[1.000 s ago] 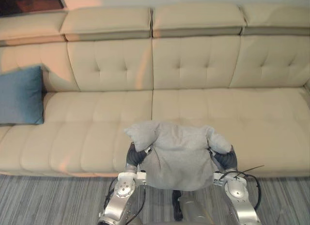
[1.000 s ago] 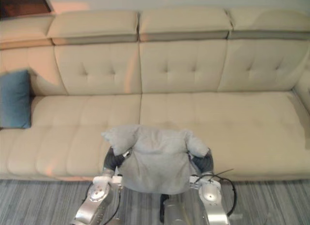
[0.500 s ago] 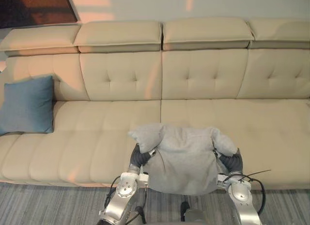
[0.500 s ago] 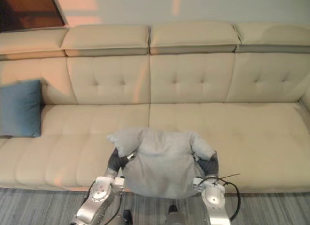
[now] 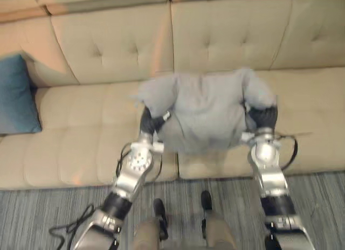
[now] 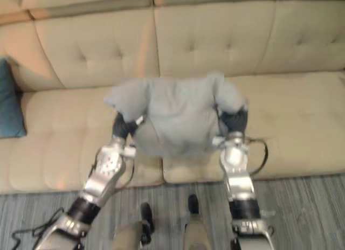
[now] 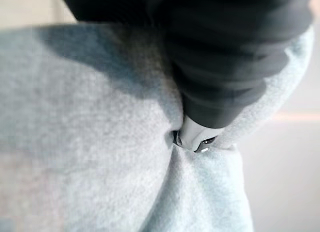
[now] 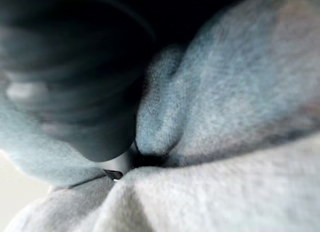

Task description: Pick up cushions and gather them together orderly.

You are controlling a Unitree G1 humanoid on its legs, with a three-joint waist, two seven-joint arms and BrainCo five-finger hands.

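Because the left hand (image 5: 148,120) and the right hand (image 5: 262,118) pinch it at either side, each closed on the cloth, one grey cushion (image 5: 207,112) hangs over the sofa seat (image 5: 81,147), likely bound for the one blue cushion (image 5: 16,96) at the far left end.
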